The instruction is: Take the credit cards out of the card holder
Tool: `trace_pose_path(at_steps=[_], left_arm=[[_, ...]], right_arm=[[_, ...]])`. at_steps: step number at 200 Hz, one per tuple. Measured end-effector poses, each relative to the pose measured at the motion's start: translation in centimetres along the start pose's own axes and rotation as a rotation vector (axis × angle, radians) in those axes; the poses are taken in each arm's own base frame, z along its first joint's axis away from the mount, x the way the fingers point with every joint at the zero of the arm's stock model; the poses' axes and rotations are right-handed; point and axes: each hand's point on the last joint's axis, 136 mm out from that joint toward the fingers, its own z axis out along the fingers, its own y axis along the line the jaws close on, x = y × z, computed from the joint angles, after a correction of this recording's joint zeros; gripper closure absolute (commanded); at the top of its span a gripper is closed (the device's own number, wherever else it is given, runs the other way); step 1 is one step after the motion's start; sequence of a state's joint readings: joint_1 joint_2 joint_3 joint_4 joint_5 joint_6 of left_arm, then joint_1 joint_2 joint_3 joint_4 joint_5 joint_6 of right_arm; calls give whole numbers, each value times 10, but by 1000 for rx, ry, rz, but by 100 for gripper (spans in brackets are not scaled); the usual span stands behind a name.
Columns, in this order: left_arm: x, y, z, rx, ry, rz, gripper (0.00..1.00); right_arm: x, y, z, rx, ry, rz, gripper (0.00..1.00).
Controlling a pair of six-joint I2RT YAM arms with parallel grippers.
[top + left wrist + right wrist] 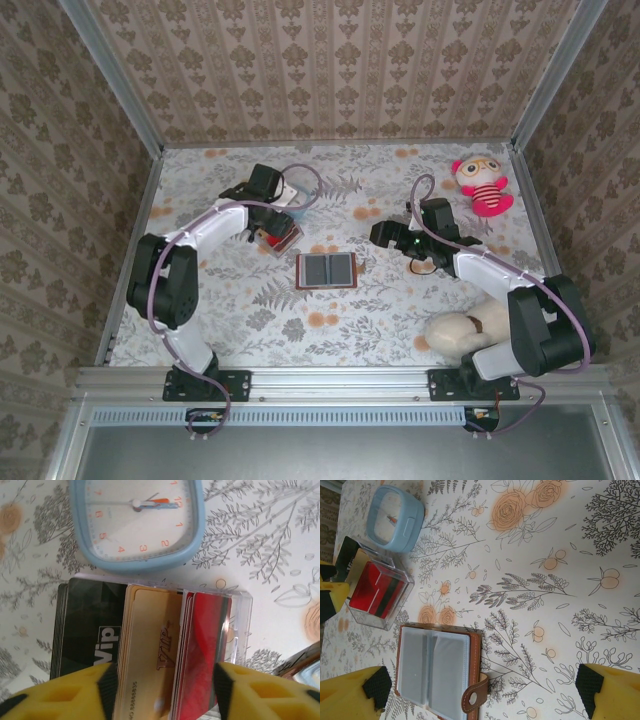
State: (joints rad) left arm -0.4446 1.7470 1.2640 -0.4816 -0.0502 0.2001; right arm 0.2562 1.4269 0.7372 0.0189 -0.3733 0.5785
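Count:
- 1 card holder (325,270)
- 1 clear box (241,625)
- 1 blue clock (137,520)
- 2 soft toys: one pink (482,186), one cream (458,330)

The clear box held three colour groups of cards: black cards (85,630), gold cards (150,635) and red cards (200,640). The number of cards per group could not be told.

The card holder lay open and flat at mid-tabletop (400,300), between the two arms. Its 2 light blue inner panels faced up. Its long axis ran left-right and its spine ran near-far. A brown strap with a snap (475,697) stuck out from one end.

The clear box sat left of the holder and apart from it, with the clock just beyond it.

The left fingers (60,697) were spread over the box, with the gold and red cards between the pads. Contact with the cards could not be told. The right fingers (615,690) were spread wide to the right of the holder's strap end, holding nothing.
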Motion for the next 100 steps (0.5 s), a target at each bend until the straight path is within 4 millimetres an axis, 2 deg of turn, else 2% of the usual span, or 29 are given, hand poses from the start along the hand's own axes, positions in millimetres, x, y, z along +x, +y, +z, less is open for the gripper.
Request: trace_pose_path(at_steps=[15,33,63,81,100], left_arm=[[-5,2,-10,-6,-29,-56,28],[-14,2,-34,-2,-97,-125,23],[-25,-3,-74,45,-221,-225,13],[-21,-9,-86,81,-262,-278,8],[-10,-18,-90,124,-271,-333,3]], right_arm=[[0,1,0,-2,1,-1,5],[4,6,-3,-5,6,-12,6],[9,36,-11,-6,20,-77,13],[12,55,-13,-13,35,-104,20],[27,68,-13,-7,81,-110,27]])
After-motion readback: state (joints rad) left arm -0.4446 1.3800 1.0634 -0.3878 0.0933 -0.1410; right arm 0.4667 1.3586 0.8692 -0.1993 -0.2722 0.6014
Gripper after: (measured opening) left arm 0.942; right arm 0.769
